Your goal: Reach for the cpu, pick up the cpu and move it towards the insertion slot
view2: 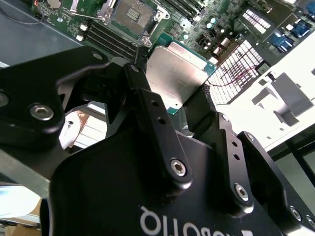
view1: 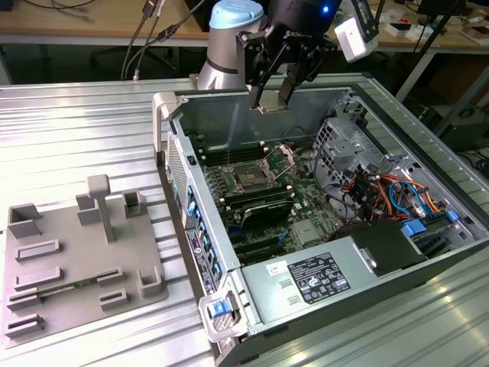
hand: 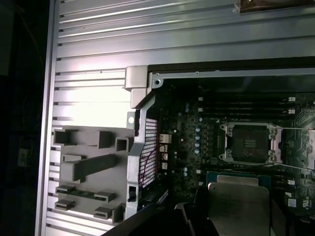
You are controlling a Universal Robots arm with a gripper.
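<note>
The cpu (view2: 173, 73) is a thin silvery square chip, and my gripper (view2: 172, 96) is shut on it, with one black finger (view2: 147, 110) on either side. In the exterior view the gripper (view1: 272, 101) hangs with the cpu (view1: 269, 108) above the far side of the open computer case. The insertion slot (view1: 250, 177), with a dark centre and a shiny frame, lies on the green board below and nearer than the gripper. In both wrist views the insertion slot (hand: 248, 143) (view2: 130, 14) sits a short way beyond the cpu (hand: 238, 199).
The open case's wall (view1: 177, 164) surrounds the board. It also holds black memory slots (view1: 263, 206), a power supply (view1: 321, 279) and a drive cage with coloured cables (view1: 374, 180). A grey plastic fixture (view1: 76, 252) lies on the ribbed metal table at the exterior view's left.
</note>
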